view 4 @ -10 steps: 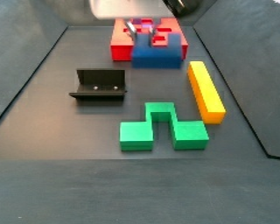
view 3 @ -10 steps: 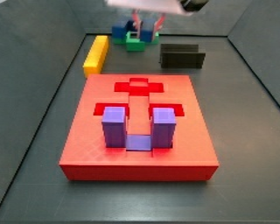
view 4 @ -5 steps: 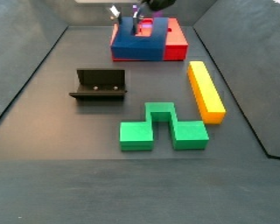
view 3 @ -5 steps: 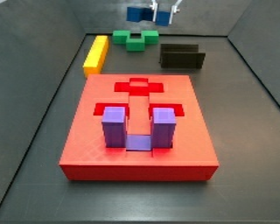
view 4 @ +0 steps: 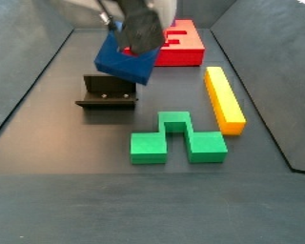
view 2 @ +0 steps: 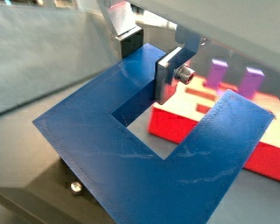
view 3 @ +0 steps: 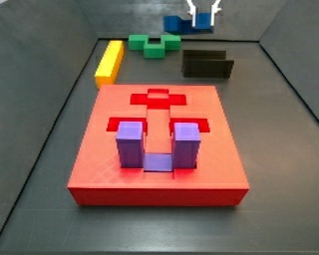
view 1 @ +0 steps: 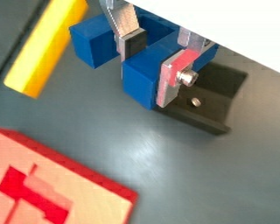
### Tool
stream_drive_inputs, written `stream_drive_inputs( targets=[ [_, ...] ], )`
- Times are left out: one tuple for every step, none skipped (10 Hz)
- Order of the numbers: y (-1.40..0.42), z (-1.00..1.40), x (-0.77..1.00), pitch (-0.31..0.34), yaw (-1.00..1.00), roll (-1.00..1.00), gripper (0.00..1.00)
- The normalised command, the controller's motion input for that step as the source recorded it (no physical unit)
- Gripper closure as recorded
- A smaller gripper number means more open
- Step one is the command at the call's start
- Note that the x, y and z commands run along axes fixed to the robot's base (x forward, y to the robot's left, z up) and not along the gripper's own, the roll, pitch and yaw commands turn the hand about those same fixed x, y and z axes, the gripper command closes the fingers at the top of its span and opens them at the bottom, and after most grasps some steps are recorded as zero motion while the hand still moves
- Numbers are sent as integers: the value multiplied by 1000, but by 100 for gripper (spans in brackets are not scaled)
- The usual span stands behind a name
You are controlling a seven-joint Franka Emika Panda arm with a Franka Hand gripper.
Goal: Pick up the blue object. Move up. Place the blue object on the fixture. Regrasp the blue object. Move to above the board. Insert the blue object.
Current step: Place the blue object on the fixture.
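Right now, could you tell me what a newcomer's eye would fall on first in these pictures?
Most striking is the blue object, a U-shaped block held off the floor in the gripper, hanging tilted just above the fixture. Next comes the big red board with a purple U-shaped piece standing in it. The yellow bar and green notched block lie on the floor.

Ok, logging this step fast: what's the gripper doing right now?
Gripper: closed on the blue object, lifted above the fixture.
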Motion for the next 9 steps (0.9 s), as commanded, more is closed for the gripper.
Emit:
stream_drive_inputs(
  targets=[
    [89, -123, 551, -40, 240, -669, 100],
    [69, -97, 520, 0, 306, -603, 100],
    [66, -54, 463, 0, 366, -543, 100],
    [40, -74, 454, 0, 406, -494, 100],
    [63, -20, 440, 0, 411, -440, 100],
    [60, -9, 400, 37, 446, -389, 100],
    [191, -14, 354, 149, 354, -334, 100],
    [0, -231, 57, 0, 46, 0, 100],
    [29, -260, 234, 171, -123, 0, 100]
  ],
)
